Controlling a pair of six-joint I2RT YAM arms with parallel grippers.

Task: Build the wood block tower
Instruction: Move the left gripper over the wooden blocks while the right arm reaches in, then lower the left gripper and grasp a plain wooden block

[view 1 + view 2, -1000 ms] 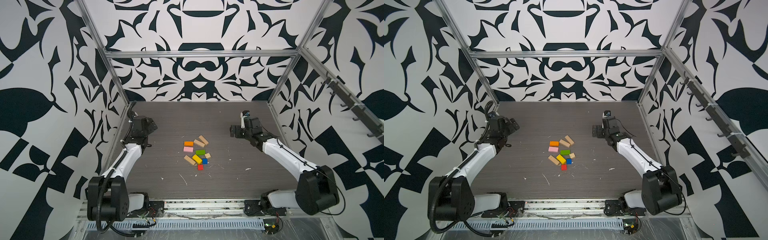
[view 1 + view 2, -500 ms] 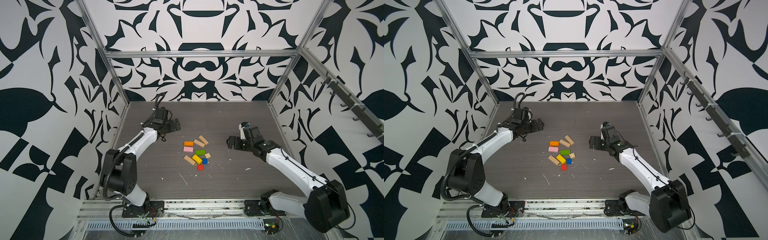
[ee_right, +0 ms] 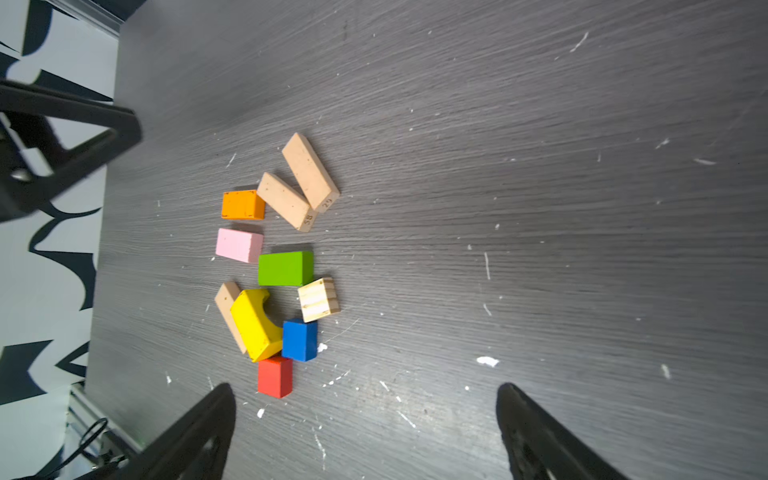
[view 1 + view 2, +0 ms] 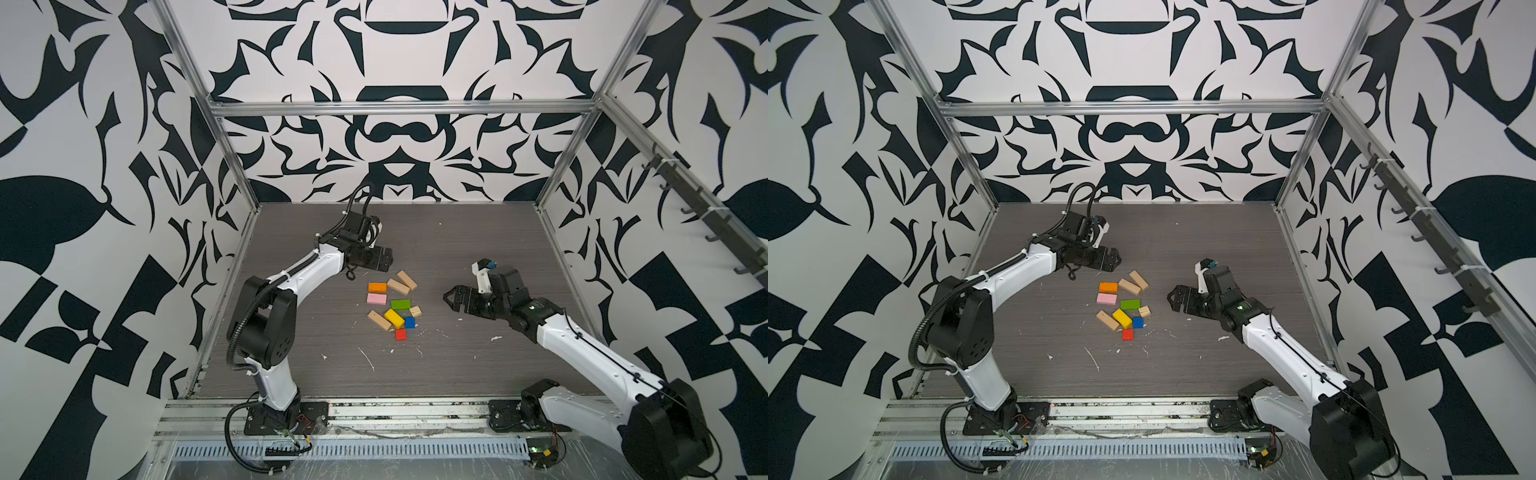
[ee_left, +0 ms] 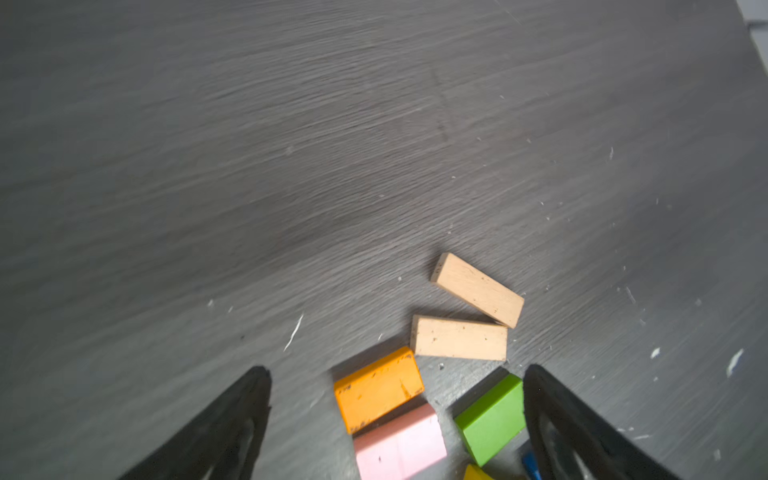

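The wood blocks lie loose in a cluster mid-table in both top views. They are orange [image 4: 377, 287], pink [image 4: 376, 298], green [image 4: 400, 304], yellow [image 4: 394, 318], blue [image 4: 409, 322], red [image 4: 401, 334], a plain cube [image 4: 415, 311] and three tan bars [image 4: 397, 286]. No tower stands. My left gripper [image 4: 388, 261] hovers open just behind the cluster. In the left wrist view the orange block [image 5: 378, 388] and pink block [image 5: 399, 444] lie between its fingers [image 5: 245, 411]. My right gripper [image 4: 448, 301] is open and empty to the right of the cluster, with the plain cube nearest its fingertips.
Patterned walls and aluminium frame posts [image 4: 232, 158] close in the dark wood-grain table [image 4: 478, 249] on three sides. A metal rail [image 4: 374, 409] with both arm bases runs along the front edge. White flecks [image 4: 368, 358] dot the table.
My left arm has swung in from the far-left wall to just behind the blocks. My right gripper has come forward and left toward the cluster. The blocks have not moved.
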